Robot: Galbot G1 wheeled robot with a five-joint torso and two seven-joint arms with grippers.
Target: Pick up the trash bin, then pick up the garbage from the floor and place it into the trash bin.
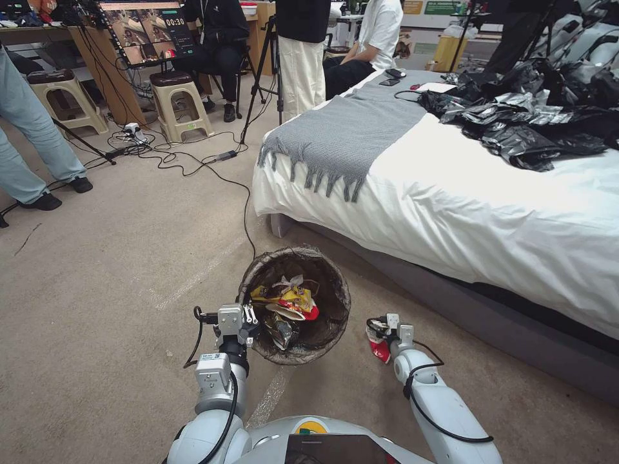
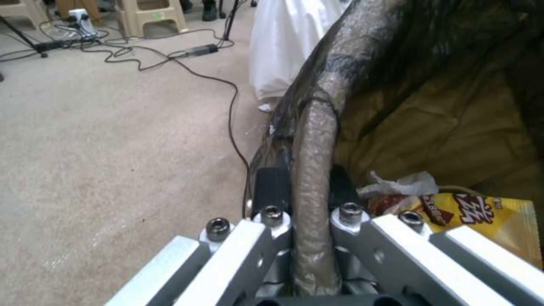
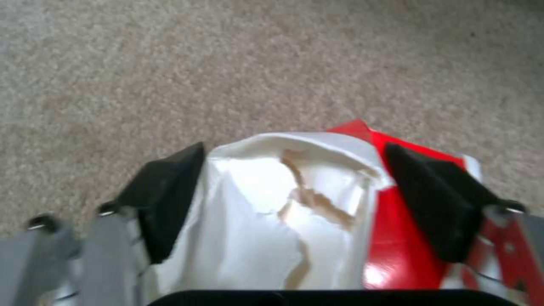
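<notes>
The left gripper (image 1: 248,320) pinched the trash bin (image 1: 335,283) rim; the right gripper (image 1: 380,332) was closing on a red-and-white wrapper (image 3: 317,212), which wanted carrying over the bin's mouth before release.

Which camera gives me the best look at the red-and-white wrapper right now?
The right wrist view: the red-and-white wrapper sits between the right gripper's fingers. The head view shows it small, beside the trash bin. The left wrist view faces the bin's rim instead.
</notes>
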